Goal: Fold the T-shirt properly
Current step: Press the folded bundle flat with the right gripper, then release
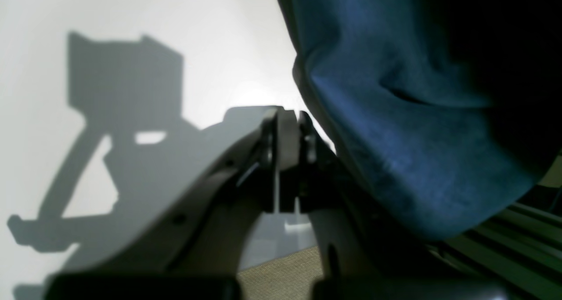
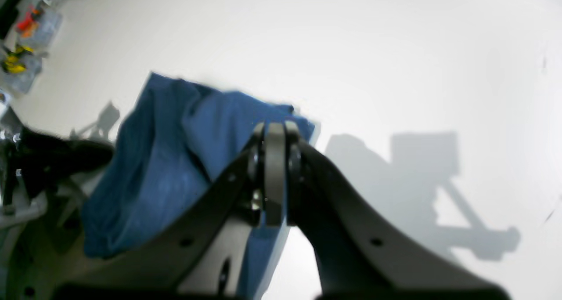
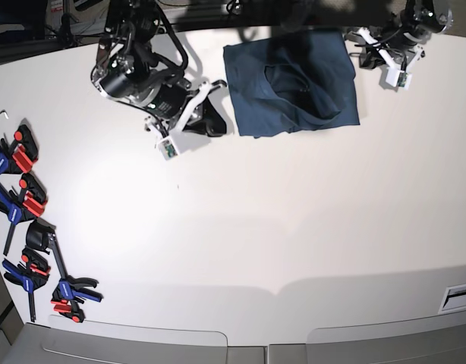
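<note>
The dark navy-blue T-shirt (image 3: 294, 83) lies folded into a rough rectangle at the far middle of the white table (image 3: 256, 227), with a rumpled fold on top. My right gripper (image 3: 216, 120) is shut, with no cloth seen between its jaws, right beside the shirt's near left corner. In the right wrist view the gripper (image 2: 275, 131) sits in front of the shirt (image 2: 167, 159). My left gripper (image 3: 357, 39) is shut at the shirt's far right corner. In the left wrist view the gripper (image 1: 287, 120) has the cloth (image 1: 395, 137) bulging close on its right.
Several red-blue-black clamps (image 3: 20, 197) lie along the table's left edge, with more near the front left corner (image 3: 66, 292). Small bins of parts (image 2: 26, 23) stand beyond the table. An aluminium rail (image 1: 505, 247) runs behind the shirt.
</note>
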You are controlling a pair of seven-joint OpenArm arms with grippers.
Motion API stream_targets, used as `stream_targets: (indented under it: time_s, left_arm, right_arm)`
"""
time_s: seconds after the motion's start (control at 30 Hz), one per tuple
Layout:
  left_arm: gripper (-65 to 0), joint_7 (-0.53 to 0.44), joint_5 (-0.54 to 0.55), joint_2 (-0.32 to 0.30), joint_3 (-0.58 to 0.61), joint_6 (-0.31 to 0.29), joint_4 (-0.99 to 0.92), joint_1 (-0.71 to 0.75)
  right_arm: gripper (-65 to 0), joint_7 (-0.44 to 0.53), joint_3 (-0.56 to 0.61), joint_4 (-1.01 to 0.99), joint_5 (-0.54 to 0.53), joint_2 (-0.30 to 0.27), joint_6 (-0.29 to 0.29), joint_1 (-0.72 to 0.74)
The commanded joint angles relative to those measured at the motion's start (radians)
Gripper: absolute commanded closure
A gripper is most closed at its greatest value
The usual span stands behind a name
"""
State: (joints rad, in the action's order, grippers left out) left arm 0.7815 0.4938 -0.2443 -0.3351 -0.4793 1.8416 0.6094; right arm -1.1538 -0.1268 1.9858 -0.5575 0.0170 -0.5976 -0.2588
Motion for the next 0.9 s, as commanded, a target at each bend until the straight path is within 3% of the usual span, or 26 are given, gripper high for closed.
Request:
stream_targets:
  time_s: [0.0, 0.13, 0.3, 0.67, 0.87]
  left_arm:
    - [0.0, -0.020, 0.013, -0.008, -0.005, -0.007, 0.015, 0.005]
    - [0.0, -0.020, 0.013, -0.008, -0.005, -0.007, 0.015, 0.005]
    - [0.0, -0.020, 0.013, -0.008, -0.005, -0.007, 0.015, 0.005]
    - [0.0, -0.028, 0.013, -0.008, -0.005, -0.007, 0.015, 0.000]
    - [0.0, -0.028, 0.013, -0.009, -0.005, -0.007, 0.015, 0.000]
  right_arm:
    - [0.0, 0.020, 0.012, 0.019, -0.028, 0.002, -0.004, -0.006]
    - [0.0, 0.048, 0.104, 0.016, 0.016, 0.003, -0.003, -0.047]
    - [0.0, 0.088, 0.277, -0.026, 0.146, 0.004, 0.067, -0.049]
    - [0.0, 0.102, 0.660, -0.100, 0.128, 0.006, 0.074, -0.029]
    - [0.0, 0.118, 0.770, -0.099, 0.140, 0.006, 0.072, 0.018]
